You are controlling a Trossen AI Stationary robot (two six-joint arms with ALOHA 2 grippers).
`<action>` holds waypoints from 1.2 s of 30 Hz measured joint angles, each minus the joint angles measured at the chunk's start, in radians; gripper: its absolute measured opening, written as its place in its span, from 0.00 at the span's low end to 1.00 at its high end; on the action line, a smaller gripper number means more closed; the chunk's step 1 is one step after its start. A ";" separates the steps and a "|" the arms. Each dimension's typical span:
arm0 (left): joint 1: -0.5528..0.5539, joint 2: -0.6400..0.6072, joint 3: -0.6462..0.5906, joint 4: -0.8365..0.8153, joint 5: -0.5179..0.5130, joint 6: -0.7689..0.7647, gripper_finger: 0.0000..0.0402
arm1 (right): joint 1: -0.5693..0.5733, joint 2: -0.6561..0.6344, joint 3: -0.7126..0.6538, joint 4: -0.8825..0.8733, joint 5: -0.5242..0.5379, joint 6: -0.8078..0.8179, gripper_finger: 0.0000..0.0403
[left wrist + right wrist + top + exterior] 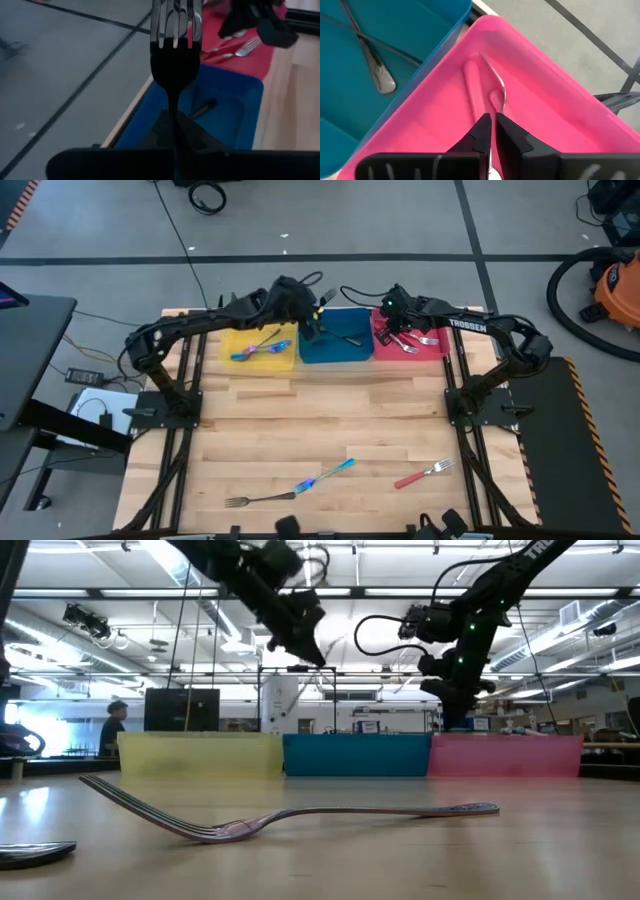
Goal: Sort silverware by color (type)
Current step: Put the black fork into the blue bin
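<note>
My left gripper (313,328) hangs above the blue tray (335,350), shut on a dark grey-black fork (175,65). Its tines point away from the wrist camera. Another dark utensil (202,107) lies in that tray. My right gripper (392,322) is over the red-pink tray (440,348), shut and empty. Below it two pink handles lie on the tray floor. Iridescent utensils (258,348) lie in the yellow tray (235,340). My left gripper pinches the dark fork's slim handle (174,122) between its two fingers, which lie along the handle. The fork's head sticks out past the fingertips, clear of the blue tray below. My right gripper holds nothing between its fingertips, coming from above. The silver piece below it lies in the tray.
On the near part of the table lie a dark fork (260,499), an iridescent utensil (325,476) and a red-handled fork (425,473). The three trays stand side by side at the far edge. A person (112,725) shows in the room behind.
</note>
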 joint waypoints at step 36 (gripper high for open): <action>0.027 0.384 0.001 0.222 0.207 0.155 0.02 | -0.011 -0.003 0.000 0.108 -0.035 0.079 0.08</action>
